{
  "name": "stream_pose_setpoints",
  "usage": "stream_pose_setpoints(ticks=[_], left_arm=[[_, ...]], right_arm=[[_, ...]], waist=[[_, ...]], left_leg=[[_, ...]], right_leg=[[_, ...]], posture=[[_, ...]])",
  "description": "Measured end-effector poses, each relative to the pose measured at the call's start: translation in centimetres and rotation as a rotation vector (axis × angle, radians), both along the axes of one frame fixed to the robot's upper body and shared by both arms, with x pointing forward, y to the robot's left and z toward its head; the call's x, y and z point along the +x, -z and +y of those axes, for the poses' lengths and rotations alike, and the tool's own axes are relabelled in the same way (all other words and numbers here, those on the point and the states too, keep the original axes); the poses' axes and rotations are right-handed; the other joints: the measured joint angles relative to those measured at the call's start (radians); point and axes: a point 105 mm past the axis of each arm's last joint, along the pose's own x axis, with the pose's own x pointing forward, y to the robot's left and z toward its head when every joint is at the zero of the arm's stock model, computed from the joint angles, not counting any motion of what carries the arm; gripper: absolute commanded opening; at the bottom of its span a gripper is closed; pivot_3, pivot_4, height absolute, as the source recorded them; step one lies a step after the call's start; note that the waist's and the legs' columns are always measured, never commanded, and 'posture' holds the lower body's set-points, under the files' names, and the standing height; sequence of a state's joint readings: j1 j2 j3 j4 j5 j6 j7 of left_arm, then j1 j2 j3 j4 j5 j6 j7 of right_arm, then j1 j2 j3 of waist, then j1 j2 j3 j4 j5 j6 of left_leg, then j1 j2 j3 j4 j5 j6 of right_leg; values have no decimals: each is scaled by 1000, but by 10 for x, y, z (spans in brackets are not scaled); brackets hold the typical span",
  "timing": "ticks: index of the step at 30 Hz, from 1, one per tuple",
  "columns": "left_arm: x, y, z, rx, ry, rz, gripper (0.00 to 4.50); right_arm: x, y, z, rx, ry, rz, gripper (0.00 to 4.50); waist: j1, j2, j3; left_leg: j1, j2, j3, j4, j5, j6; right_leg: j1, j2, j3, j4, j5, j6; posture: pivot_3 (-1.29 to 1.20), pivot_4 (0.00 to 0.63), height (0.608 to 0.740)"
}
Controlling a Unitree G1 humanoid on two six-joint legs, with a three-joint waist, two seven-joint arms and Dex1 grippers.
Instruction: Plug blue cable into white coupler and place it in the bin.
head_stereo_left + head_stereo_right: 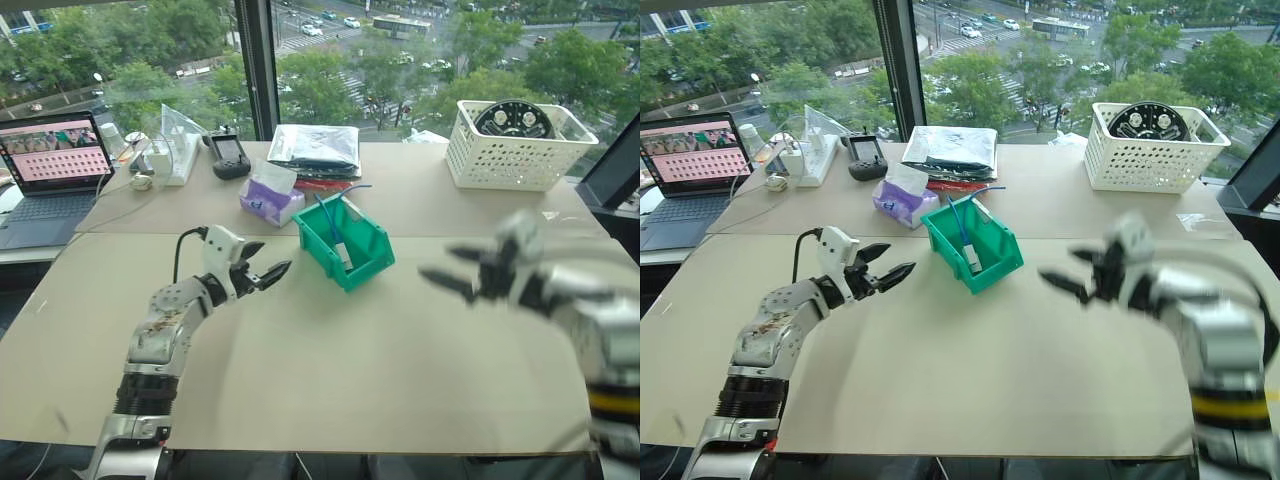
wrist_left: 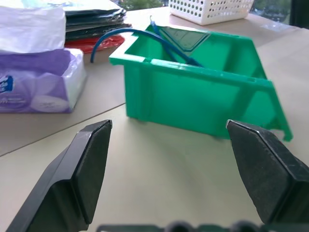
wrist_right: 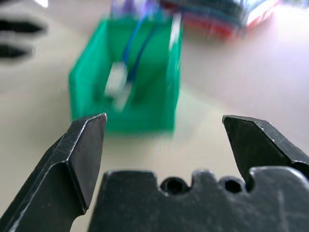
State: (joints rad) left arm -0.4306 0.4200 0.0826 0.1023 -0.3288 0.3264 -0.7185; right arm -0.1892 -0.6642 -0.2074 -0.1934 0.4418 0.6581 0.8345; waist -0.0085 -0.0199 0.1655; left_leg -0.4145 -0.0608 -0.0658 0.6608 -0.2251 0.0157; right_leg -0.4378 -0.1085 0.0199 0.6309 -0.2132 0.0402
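The green bin [image 1: 345, 243] stands in the middle of the table. Inside it lies the white coupler [image 1: 344, 254] with the blue cable [image 1: 330, 215] running from it up over the bin's far rim. The right wrist view shows the bin [image 3: 126, 77], the coupler [image 3: 117, 82] and the cable [image 3: 137, 41] within. From the left wrist view I see the bin's side [image 2: 193, 92] and the cable [image 2: 125, 35] arching out. My left gripper [image 1: 266, 266] is open, left of the bin. My right gripper [image 1: 455, 270] is open and empty, right of the bin.
A purple tissue box [image 1: 268, 197] sits just behind-left of the bin, with a stack of packets [image 1: 314, 150] beyond it. A white perforated basket [image 1: 515, 143] stands at the back right. A laptop [image 1: 55, 170], power strip [image 1: 180, 160] and black handset [image 1: 229, 155] occupy the back left.
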Motion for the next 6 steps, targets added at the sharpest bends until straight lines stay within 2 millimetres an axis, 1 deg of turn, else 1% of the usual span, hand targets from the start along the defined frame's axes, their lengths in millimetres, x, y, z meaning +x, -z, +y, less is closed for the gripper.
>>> stream_pose_setpoints(ticks=[1, 3, 4, 6], left_arm=[[0, 4, -2, -7, 6, 4, 4097], [1, 10, -5, -10, 10, 7, 4097], [1, 11, -4, -8, 11, 3, 4097], [2, 18, 1, 4, 4, 19, 4097]], right_arm=[[-6, 9, -1, -12, 5, 6, 4460], [-7, 7, -4, -63, 11, -51, 4460], [-7, 4, -4, -84, 14, -80, 4460], [-6, 3, -5, -106, 31, -122, 4460]], waist=[[-7, 0, 0], [-15, -2, 2], [-16, -3, 3], [-12, -6, 4]], left_leg=[[1, -1, 3, 0, 1, 2], [9, 1, 8, 0, 4, 5], [14, 3, 9, 0, 5, 5], [22, 7, 9, 0, 5, 5]], right_leg=[[0, -1, 2, 1, 2, 2], [6, 0, 5, -2, 5, 3], [13, 2, 4, -4, 2, 10], [22, 2, 2, -5, 1, 11]], posture=[[0, 150, 727], [0, 150, 727], [0, 150, 727], [0, 150, 727]])
